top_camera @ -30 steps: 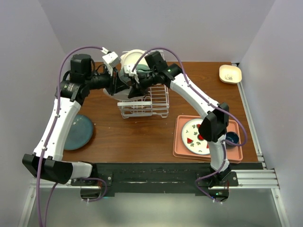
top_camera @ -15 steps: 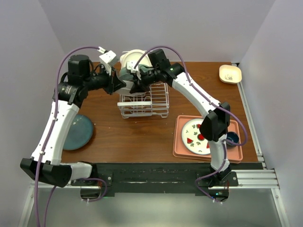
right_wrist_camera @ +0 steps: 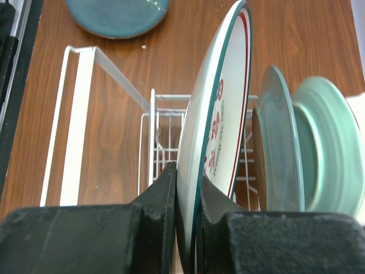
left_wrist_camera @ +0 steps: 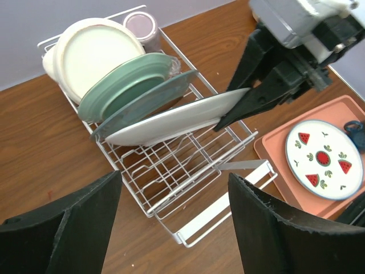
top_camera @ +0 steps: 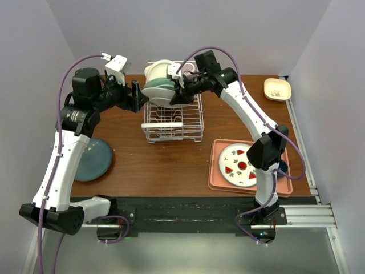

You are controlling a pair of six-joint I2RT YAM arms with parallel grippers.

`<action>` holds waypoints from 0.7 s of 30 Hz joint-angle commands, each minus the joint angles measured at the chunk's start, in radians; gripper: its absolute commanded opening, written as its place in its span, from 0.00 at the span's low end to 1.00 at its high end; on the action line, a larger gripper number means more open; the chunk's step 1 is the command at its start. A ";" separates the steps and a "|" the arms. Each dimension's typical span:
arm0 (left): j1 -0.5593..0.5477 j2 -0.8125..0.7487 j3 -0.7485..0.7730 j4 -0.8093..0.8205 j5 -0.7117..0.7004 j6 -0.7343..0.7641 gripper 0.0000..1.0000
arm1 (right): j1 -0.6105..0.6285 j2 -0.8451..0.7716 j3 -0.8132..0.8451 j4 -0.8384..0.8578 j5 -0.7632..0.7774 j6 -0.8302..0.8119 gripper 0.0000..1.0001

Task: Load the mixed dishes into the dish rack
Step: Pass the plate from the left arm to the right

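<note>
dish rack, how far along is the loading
Done: a cream plate, two green plates and a purple cup sit in the rack. In hand: the right gripper pinches a white plate leaning in it; the left gripper is open. To do: the blue plate, the watermelon plate on the tray.

We see a robotics lab test cell: left arm (top_camera: 60,160) & right arm (top_camera: 248,111) bolted to a black base plate (top_camera: 188,208) on aluminium rails (top_camera: 308,214), w/ purple cables (top_camera: 86,58) looped overhead. Bare pale walls (top_camera: 239,34) box in a wood table (top_camera: 171,157) on 3 sides. We note kitchen props only: wire dish rack (top_camera: 171,127), pink tray (top_camera: 219,181).
</note>
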 commanded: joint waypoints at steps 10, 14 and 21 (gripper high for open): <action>0.003 0.006 -0.010 0.025 -0.088 -0.071 0.89 | -0.016 0.055 0.135 -0.153 -0.010 -0.104 0.00; 0.003 0.004 -0.033 0.034 -0.074 -0.082 0.90 | -0.016 0.115 0.204 -0.186 -0.016 -0.111 0.00; 0.003 0.010 -0.064 0.053 -0.041 -0.091 0.91 | -0.016 0.184 0.264 -0.190 -0.019 -0.111 0.00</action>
